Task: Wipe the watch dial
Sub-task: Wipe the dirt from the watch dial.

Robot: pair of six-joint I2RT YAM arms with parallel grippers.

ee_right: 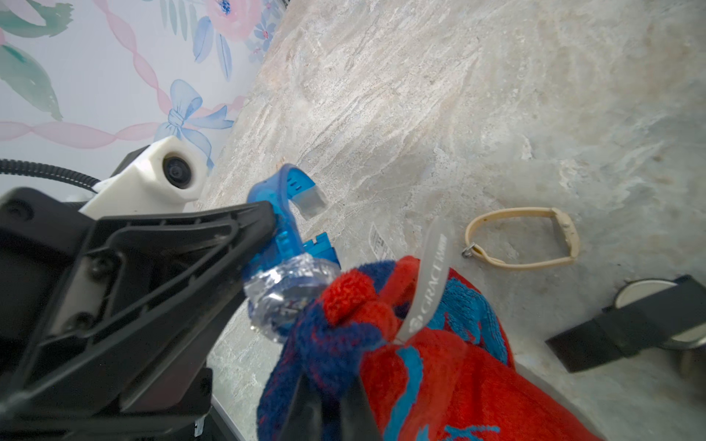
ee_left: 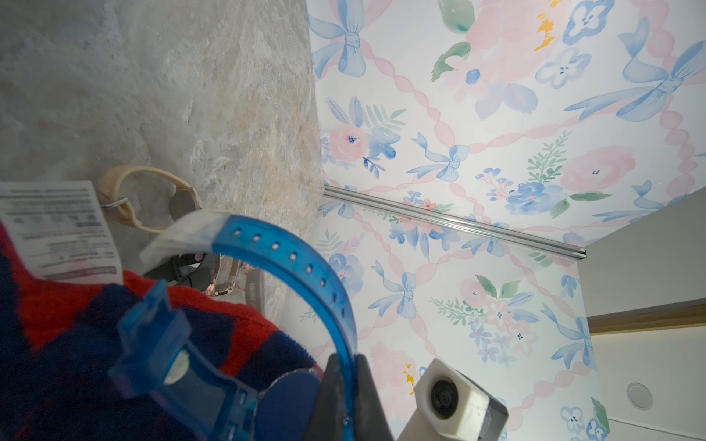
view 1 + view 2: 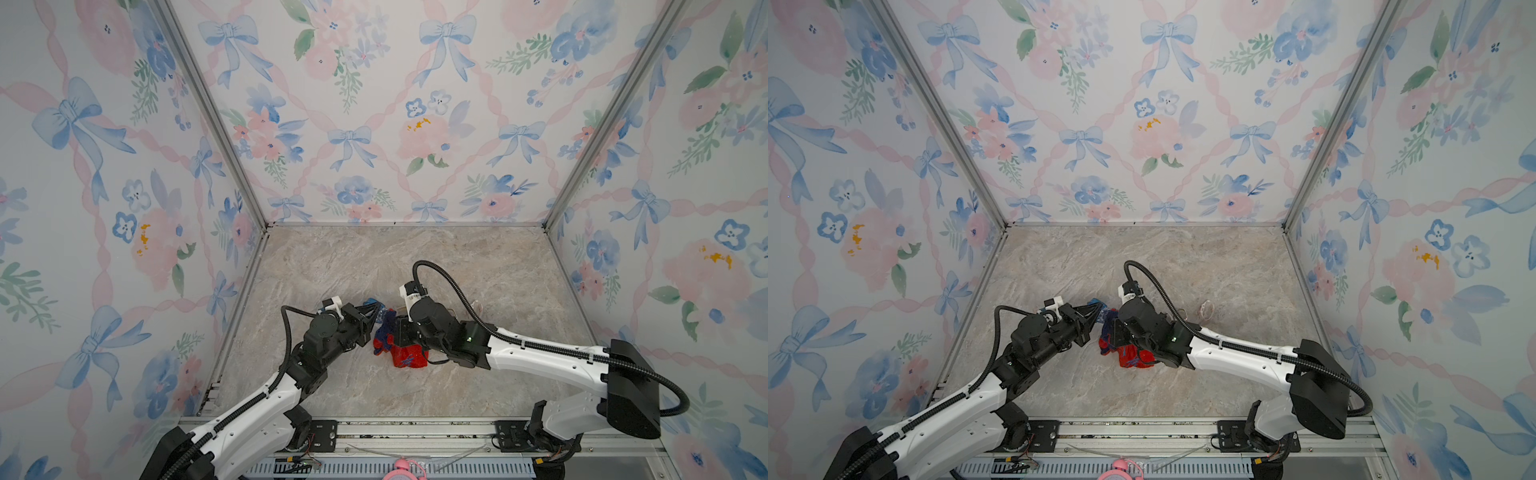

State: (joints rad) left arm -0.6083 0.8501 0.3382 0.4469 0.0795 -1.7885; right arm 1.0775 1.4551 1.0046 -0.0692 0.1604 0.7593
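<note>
Two end effectors [image 2: 344, 368] [image 1: 328, 385], one cloth [image 1: 458, 374], four watches [image 1: 284, 235] [image 1: 567, 231] [image 1: 611, 336]

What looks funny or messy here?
The blue watch, clamped in the left gripper, seems to have crinkly clear film wrapped over its dial. So the red and blue cloth in the right gripper may be rubbing wrapping, not glass.

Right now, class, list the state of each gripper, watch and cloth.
left gripper: shut on blue watch strap.
right gripper: shut on cloth.
blue watch: lifted, dial against cloth.
cloth: bunched, partly lifted.
beige watch: strap looped, lying on table.
black watch: lying on table.
rose-gold watch: lying on table.
</note>
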